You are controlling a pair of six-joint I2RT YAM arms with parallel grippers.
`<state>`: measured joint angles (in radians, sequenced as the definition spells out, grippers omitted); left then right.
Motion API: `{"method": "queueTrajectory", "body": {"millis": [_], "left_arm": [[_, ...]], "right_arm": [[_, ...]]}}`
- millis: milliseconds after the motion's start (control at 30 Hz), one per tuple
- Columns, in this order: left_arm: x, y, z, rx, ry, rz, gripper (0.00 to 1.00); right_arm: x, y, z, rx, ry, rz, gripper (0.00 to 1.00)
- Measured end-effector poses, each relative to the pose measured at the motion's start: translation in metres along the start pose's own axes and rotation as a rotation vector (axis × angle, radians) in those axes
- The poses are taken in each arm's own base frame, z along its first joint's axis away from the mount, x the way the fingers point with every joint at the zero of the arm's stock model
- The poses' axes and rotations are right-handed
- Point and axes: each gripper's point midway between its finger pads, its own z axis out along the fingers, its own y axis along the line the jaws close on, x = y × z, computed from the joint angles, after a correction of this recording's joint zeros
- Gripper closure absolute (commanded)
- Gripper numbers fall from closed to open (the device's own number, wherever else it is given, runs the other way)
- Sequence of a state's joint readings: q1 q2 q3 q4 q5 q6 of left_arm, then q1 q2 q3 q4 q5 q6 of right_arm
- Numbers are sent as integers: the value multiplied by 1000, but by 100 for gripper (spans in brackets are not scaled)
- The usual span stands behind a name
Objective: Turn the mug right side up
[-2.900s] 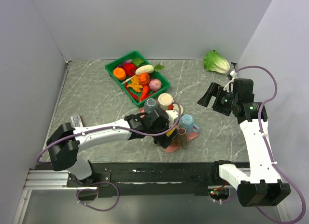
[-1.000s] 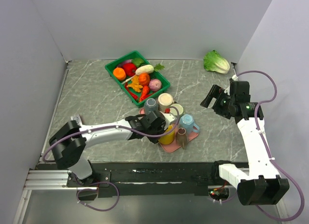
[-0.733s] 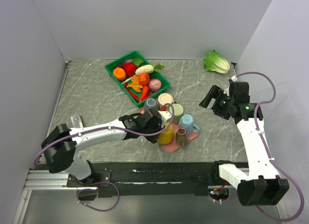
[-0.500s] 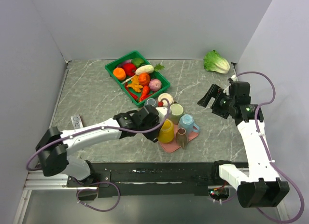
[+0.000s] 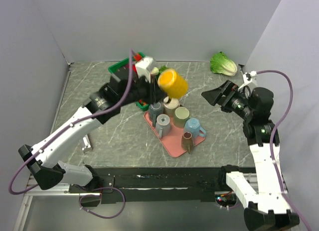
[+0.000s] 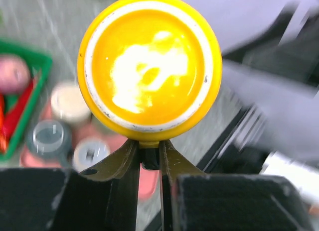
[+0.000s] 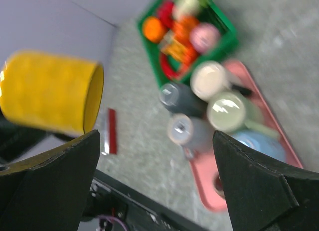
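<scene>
The yellow mug point(image 5: 173, 82) hangs high above the table, tipped on its side. Its base point(image 6: 149, 66) faces the left wrist camera and its mouth point(image 7: 93, 99) points toward the right arm. My left gripper point(image 5: 158, 89) is shut on the mug's handle point(image 6: 148, 144), one finger on each side of it. My right gripper point(image 5: 211, 95) stands wide open to the right of the mug, apart from it, with nothing between its fingers point(image 7: 55, 191).
Below the mug a pink tray point(image 5: 174, 146) carries several other mugs, among them grey point(image 5: 163, 123), green point(image 5: 181, 114) and blue point(image 5: 193, 126). A green basket point(image 5: 116, 67) of vegetables is behind it, a lettuce point(image 5: 223, 63) at back right, a small tag point(image 5: 87, 144) near the left.
My left arm has lifted the yellow mug off the tray, up and toward the back, turning it sideways. The right arm has swung its open gripper toward the mug.
</scene>
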<state>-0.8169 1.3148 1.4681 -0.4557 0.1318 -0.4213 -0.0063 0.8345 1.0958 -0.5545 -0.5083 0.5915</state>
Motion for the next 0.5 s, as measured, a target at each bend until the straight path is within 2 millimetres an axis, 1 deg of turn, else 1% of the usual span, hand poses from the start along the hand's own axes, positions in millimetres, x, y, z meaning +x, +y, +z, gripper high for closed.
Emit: {"method": "queueTrajectory", "body": {"millis": [67, 133, 167, 233, 267, 333, 433, 500], "left_arm": [[-37, -12, -6, 12, -89, -22, 99], [-68, -24, -14, 37, -172, -41, 99], [-82, -31, -18, 57, -215, -52, 99], [-104, -43, -25, 97, -287, -76, 99], [-112, -48, -27, 116, -314, -88, 99], [-120, -54, -29, 148, -342, -113, 99], [-125, -64, -30, 202, -350, -154, 99], [-127, -71, -30, 240, -350, -176, 99]], "right_arm": [[-10, 21, -6, -97, -61, -13, 1], [-16, 42, -8, -205, -97, -16, 3], [-18, 53, -10, -264, -106, -22, 4], [-19, 79, -13, -381, -110, -45, 5], [-18, 91, -13, -432, -103, -62, 5], [-13, 114, -10, -514, -72, -98, 5], [-7, 150, -8, -626, -39, -164, 7], [-4, 167, -4, -682, -28, -191, 9]]}}
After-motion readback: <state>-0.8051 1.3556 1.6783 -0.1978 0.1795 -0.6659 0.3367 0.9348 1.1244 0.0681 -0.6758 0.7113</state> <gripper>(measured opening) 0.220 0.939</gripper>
